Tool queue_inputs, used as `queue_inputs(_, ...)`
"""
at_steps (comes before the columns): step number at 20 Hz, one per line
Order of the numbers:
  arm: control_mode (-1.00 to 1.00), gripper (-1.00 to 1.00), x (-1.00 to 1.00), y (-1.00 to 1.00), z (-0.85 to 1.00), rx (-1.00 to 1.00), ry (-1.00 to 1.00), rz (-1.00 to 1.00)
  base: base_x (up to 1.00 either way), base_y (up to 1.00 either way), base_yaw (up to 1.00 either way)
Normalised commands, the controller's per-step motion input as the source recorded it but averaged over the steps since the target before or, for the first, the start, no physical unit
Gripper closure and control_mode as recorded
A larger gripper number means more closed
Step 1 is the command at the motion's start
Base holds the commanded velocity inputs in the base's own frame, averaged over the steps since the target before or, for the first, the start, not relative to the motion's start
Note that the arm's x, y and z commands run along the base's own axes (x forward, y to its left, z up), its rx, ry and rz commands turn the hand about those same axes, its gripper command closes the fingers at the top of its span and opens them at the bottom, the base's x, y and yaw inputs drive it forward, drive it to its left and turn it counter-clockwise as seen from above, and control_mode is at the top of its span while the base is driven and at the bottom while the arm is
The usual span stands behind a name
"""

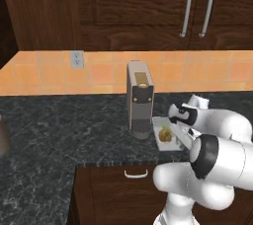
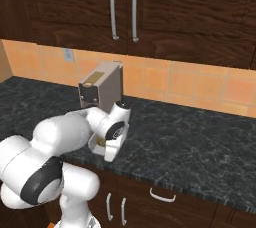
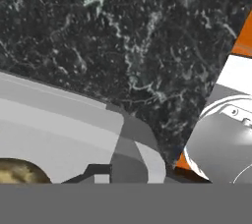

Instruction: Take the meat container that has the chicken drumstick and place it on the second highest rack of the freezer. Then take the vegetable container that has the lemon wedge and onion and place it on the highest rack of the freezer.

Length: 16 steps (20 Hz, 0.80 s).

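Container: a shallow white tray (image 1: 165, 137) lies flat on the dark speckled counter (image 1: 64, 130), just right of the coffee machine's foot and near the counter's front edge.
Contents: green-yellow pieces and a tan-brown rounded lump (image 1: 165, 134) sit in the tray's left part; this is the lemon wedge and onion. In the hand view a tan-brown mottled round (image 3: 19, 173) shows at the lower left inside the tray's pale wall (image 3: 59, 120).
Tray appearance: white, low-walled, with a rounded corner and a flat rim, as seen in the hand view.
Jaws: the gripper (image 1: 184, 137) is down at the tray's right side. The pictures do not show plainly whether the jaws pinch the rim; I cannot tell.
Arm: the white arm reaches forward from the base and bends down over the tray; in the right base view its wrist covers most of the tray.
Coffee machine: a tall grey unit (image 1: 140, 98) stands upright on the counter, touching or nearly touching the tray's left end.
Surroundings: orange tiled backsplash (image 1: 49, 71) with a wall socket (image 1: 76, 59); dark wood cupboards (image 1: 138, 7) above.
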Motion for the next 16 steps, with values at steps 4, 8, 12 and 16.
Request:
queue_inputs(4,-1.00,1.00,-0.48,-0.33,0.20,0.14,-0.22,0.10,0.00,0.00,0.00)
queue_inputs(8,-1.00,1.00,-0.43,-0.36,0.63,0.21,-0.19,0.02,0.00,0.00,0.00)
queue_inputs(12,-1.00,1.00,-0.07,0.03,1.00,0.12,-0.22,-0.02,0.00,0.00,0.00)
queue_inputs(16,-1.00,1.00,-0.21,0.03,1.00,0.09,-0.09,-0.12,0.00,0.00,0.00)
